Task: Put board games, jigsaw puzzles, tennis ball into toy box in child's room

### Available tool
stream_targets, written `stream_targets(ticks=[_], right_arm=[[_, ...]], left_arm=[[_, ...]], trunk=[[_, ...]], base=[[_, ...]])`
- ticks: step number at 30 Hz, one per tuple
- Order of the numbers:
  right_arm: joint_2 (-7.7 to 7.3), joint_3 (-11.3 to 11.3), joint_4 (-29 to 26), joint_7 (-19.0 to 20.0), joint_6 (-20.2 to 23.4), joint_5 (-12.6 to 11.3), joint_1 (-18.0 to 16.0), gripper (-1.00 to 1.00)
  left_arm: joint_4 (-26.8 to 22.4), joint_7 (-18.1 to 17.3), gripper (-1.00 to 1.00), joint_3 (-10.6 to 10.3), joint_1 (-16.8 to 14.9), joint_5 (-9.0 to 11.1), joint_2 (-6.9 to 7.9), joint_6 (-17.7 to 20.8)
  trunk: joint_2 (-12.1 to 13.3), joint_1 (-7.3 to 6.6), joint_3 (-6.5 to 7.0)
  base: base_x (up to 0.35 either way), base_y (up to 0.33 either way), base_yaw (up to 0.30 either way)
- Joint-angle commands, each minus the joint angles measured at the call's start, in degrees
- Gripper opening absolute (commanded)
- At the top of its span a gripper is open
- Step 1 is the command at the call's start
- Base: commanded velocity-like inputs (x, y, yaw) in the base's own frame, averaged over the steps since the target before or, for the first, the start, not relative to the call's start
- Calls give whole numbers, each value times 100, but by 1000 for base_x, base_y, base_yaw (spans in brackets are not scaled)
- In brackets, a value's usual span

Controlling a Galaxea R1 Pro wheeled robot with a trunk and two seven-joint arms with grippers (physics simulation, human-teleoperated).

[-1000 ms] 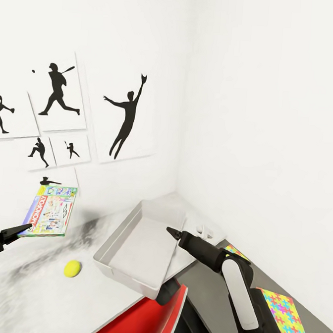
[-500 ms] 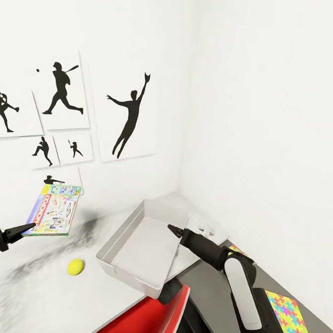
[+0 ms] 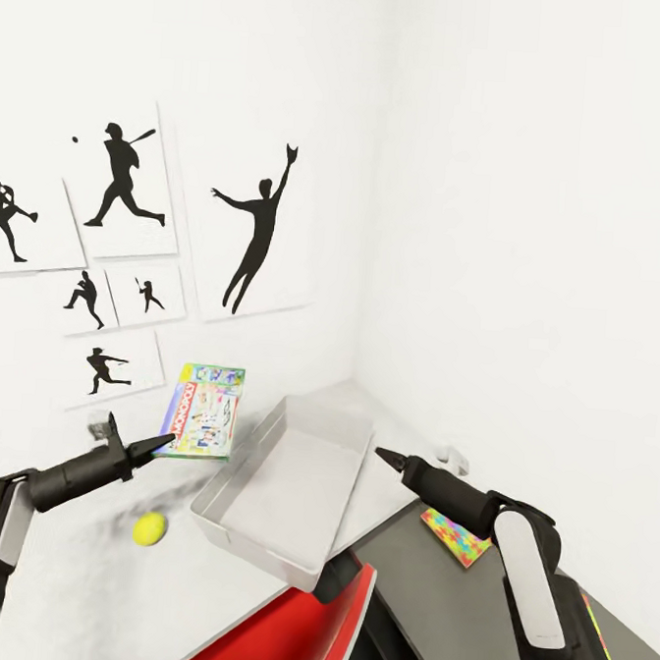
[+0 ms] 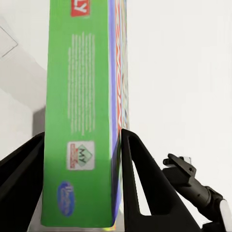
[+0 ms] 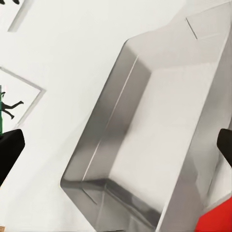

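Observation:
My left gripper point(image 3: 160, 444) is shut on the near edge of the Monopoly board game point(image 3: 204, 412) and holds it tilted above the table point(image 3: 66, 587), just left of the toy box point(image 3: 246, 539). In the left wrist view the fingers point(image 4: 133, 159) clamp the game's green side point(image 4: 79, 96). The toy box is an empty grey bin in the corner point(image 5: 145, 145). The tennis ball point(image 3: 148, 527) lies on the table in front of the held game. My right gripper point(image 3: 380, 457) hovers open beside the toy box's right rim. A jigsaw puzzle point(image 3: 456, 537) lies on the dark wing below it.
A red chair back point(image 3: 294, 628) stands close in front of the toy box. Walls meet right behind the table, with baseball silhouette prints point(image 3: 253, 231) on the left one. The dark-grey wing point(image 3: 428, 613) runs along the right wall, with a coloured sliver point(image 3: 599, 634) behind my right forearm.
My left arm has swung right, carrying the Monopoly game toward the toy box. My right arm has pulled back to the right, off the toy box, uncovering the jigsaw puzzle.

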Motion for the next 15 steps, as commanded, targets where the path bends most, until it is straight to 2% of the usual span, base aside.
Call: stream_targets(ticks=[1,3,4,5,6,7,10,11,13,15], right_arm=[[2,-72,-3,73,36,20,-6,100],[-3,-225,1,129,39,18,-6,100],[-5,-324,1,166,45,16,-6,100],[-5,-372,2,196,45,16,-6,100],[-7,-423,3,239,48,18,-6,100],[-15,-443,4,266,53,19,-6,100],[-84,-470,3,344,64,19,-6,100],[-126,-473,4,378,65,20,-6,100],[-184,-477,4,471,67,20,-6,100],[-209,-475,1,563,62,20,-6,100]], left_arm=[[-3,193,-100,2,-88,-8,-178,40],[-37,544,-100,-2,-175,-31,-519,40],[-149,822,-100,-13,-204,-48,-773,40],[-270,1020,-100,-55,-215,-64,-934,40],[-490,1286,-100,-233,-224,-77,-1139,40],[-632,1403,-100,-431,-228,-79,-1226,40],[-828,1556,-100,-1129,-233,-70,-1320,40],[-853,1576,-100,-1290,-233,-68,-1321,40],[-872,1605,-100,-1463,-230,-77,-1303,40],[-872,1618,-100,-1549,-227,-85,-1217,40]], trunk=[[-14,4,-14],[-14,4,-14],[-14,4,-14],[-14,4,-14],[-14,4,-14],[-14,4,-14],[-14,4,-14],[-14,4,-14],[-14,4,-14],[-14,4,-14]], base=[[0,0,0],[0,0,0],[0,0,0],[0,0,0],[0,0,0],[0,0,0],[0,0,0],[0,0,0],[0,0,0],[0,0,0]])
